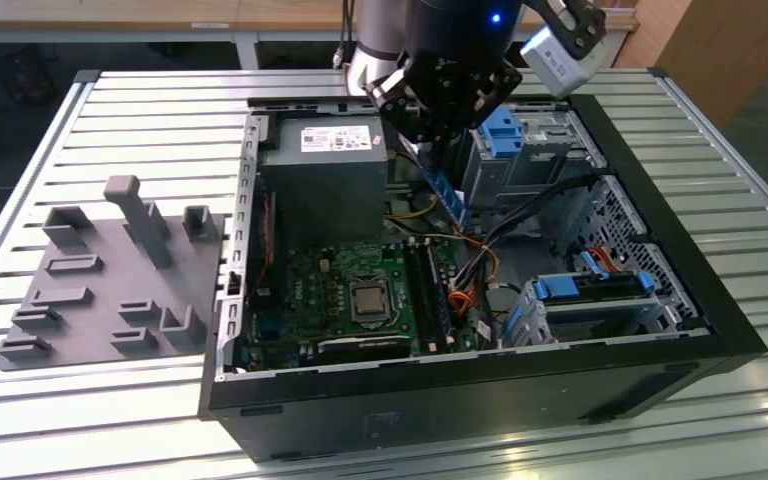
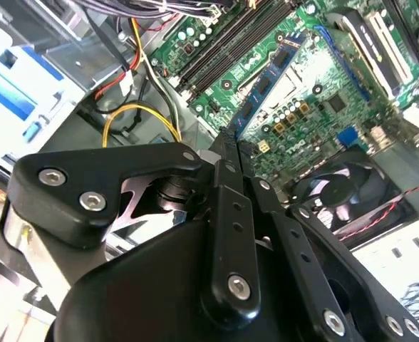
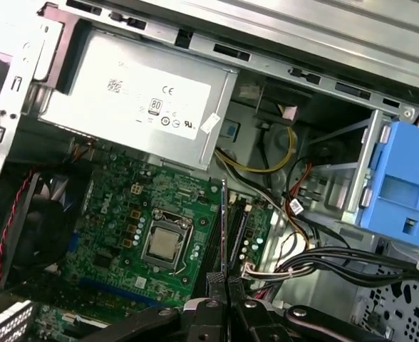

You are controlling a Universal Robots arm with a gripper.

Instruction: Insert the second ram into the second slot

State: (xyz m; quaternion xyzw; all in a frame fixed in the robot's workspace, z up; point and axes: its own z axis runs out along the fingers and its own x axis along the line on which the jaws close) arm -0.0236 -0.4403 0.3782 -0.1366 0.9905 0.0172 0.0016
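Observation:
My gripper [image 1: 443, 140] is shut on the second ram [image 1: 446, 190], a thin blue stick that hangs edge-down inside the open computer case, above the motherboard [image 1: 337, 290]. In the second wrist view the ram [image 2: 266, 82] runs out from the black fingertips [image 2: 227, 153] toward the board, its dark chips showing. In the first wrist view the ram [image 3: 225, 228] shows edge-on as a thin line above the gripper [image 3: 226, 279], over the long black memory slots [image 3: 236, 226]. These slots [image 1: 424, 285] lie below the stick, and it hangs clear of them. Which slot it is over I cannot tell.
A grey power supply [image 1: 320, 170] stands close beside the gripper. Blue drive-bay clips [image 1: 504, 130] and bundled cables [image 1: 491, 225] crowd the other side. The processor socket [image 1: 361, 298] sits next to the slots. A grey fixture plate [image 1: 104, 280] lies on the slatted table at the exterior view's left.

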